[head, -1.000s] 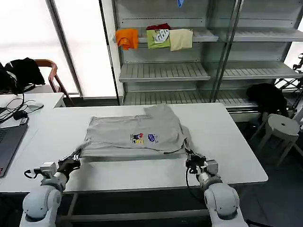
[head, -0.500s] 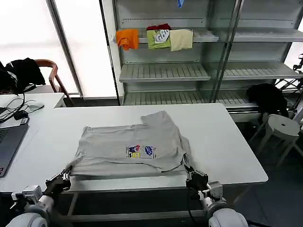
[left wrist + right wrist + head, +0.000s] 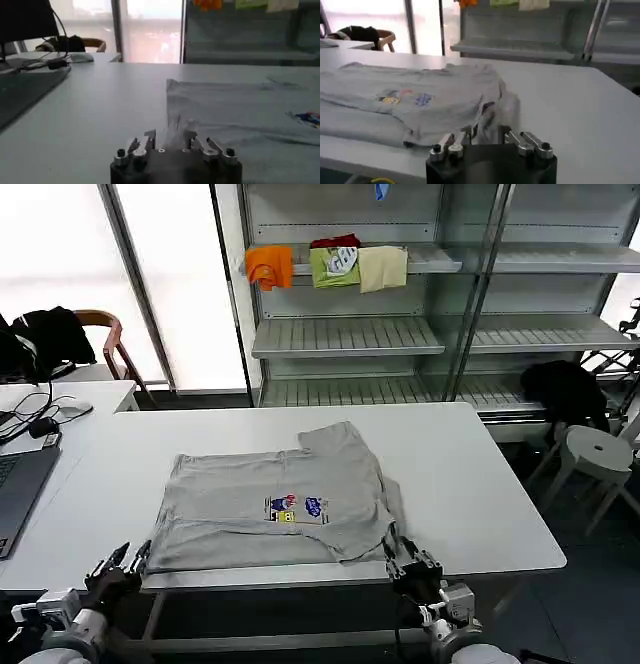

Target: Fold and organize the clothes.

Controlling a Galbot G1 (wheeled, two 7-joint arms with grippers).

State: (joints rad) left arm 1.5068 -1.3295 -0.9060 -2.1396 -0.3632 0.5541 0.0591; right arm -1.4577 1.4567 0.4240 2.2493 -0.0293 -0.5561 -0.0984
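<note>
Shirt on the table, a gripper at each near corner.

The shirt (image 3: 275,509) lies on the table (image 3: 470,474), close to its near edge. The left gripper (image 3: 120,564) sits at the shirt's near left corner, the right gripper (image 3: 408,562) at its near right corner. Behind the table stands a shelf rack (image 3: 345,334) with three folded garments (image 3: 330,264) side by side on an upper shelf. A stool (image 3: 598,452) stands to the right, a chair (image 3: 105,344) far left.

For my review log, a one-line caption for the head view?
Grey shirt lies on the white table, both grippers, left and right, at its near corners by the table edge.
</note>
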